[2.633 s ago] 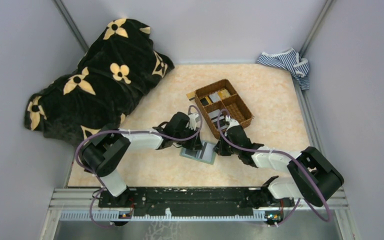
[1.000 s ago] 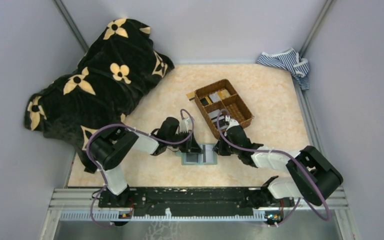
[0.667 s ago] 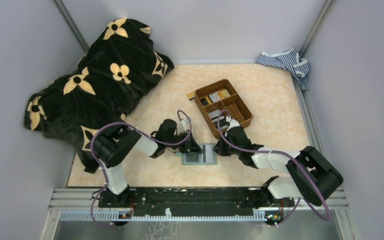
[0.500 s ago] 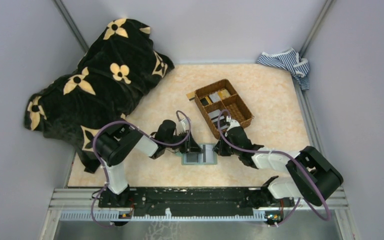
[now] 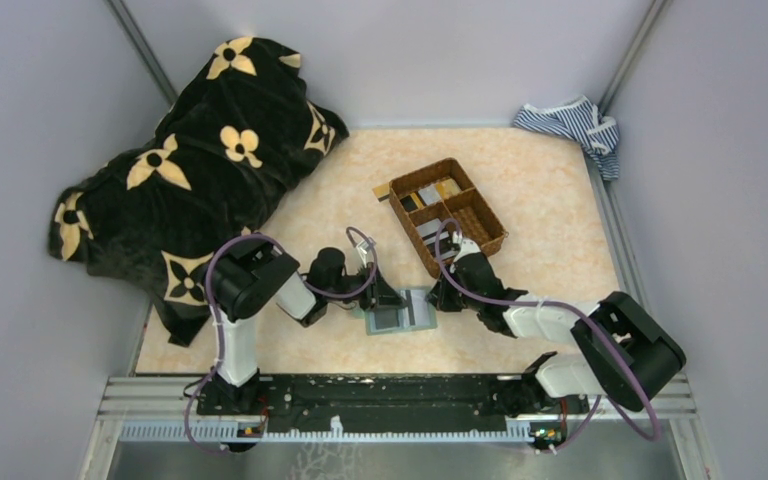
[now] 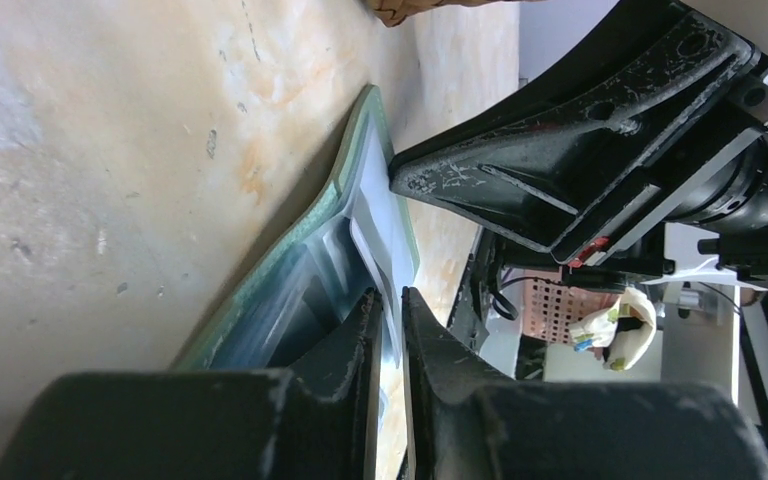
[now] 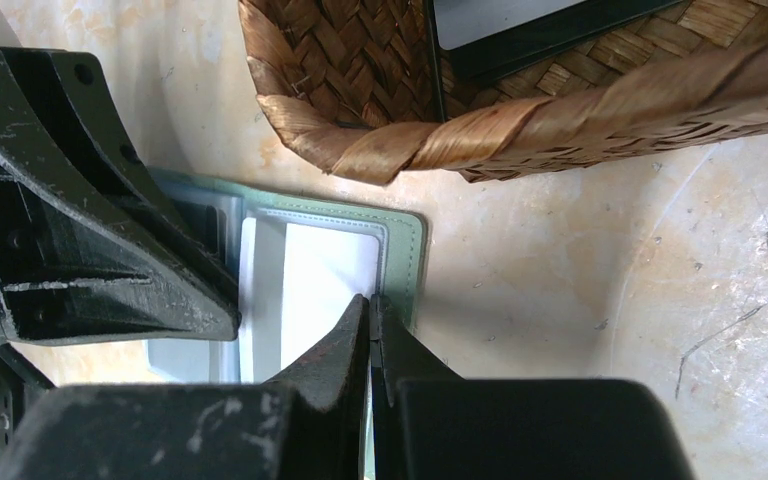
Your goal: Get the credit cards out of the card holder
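- The left gripper (image 6: 388, 295) is lying low along the table, its jaws standing a narrow slit apart with the pale edge of a credit card (image 6: 378, 235) running into that slit; whether the pads are biting on it I cannot tell
- The right gripper (image 7: 370, 302) is pressed fully closed with nothing between its tips, which are bearing down on the right-hand half of the card holder (image 7: 406, 262)
- The card holder is lying open and flat on the table between the two grippers, with the card sitting in it
- The woven basket (image 7: 480, 130) is crowding the far side, its near corner just beyond the card holder's green rim and close above the right gripper
- Bare table (image 5: 320, 345) is lying on the near side of the card holder, and more is showing right of the basket
- A black flowered blanket (image 5: 190, 160) is covering the far left corner and hanging over the left edge, close to the left arm's elbow
- A striped cloth (image 5: 570, 125) is bunching in the far right corner, well apart from both arms
- Grey walls (image 5: 460, 50) are closing in the table on three sides
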Robot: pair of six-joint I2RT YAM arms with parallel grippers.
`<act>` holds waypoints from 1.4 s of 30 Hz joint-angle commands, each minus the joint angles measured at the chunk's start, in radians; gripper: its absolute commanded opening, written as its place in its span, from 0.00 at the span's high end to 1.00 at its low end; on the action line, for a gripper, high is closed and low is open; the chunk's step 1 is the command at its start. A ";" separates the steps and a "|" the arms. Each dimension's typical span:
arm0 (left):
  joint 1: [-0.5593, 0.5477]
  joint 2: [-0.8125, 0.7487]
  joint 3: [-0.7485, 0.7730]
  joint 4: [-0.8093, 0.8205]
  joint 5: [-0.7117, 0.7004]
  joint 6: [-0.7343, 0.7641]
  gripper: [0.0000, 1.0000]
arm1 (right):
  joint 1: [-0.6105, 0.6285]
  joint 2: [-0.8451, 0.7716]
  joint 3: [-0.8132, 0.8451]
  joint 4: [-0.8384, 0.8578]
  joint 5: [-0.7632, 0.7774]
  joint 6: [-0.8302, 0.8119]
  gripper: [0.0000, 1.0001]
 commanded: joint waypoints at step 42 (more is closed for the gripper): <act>0.037 -0.130 -0.118 -0.098 0.002 0.085 1.00 | -0.032 0.112 -0.006 0.056 -0.047 0.023 1.00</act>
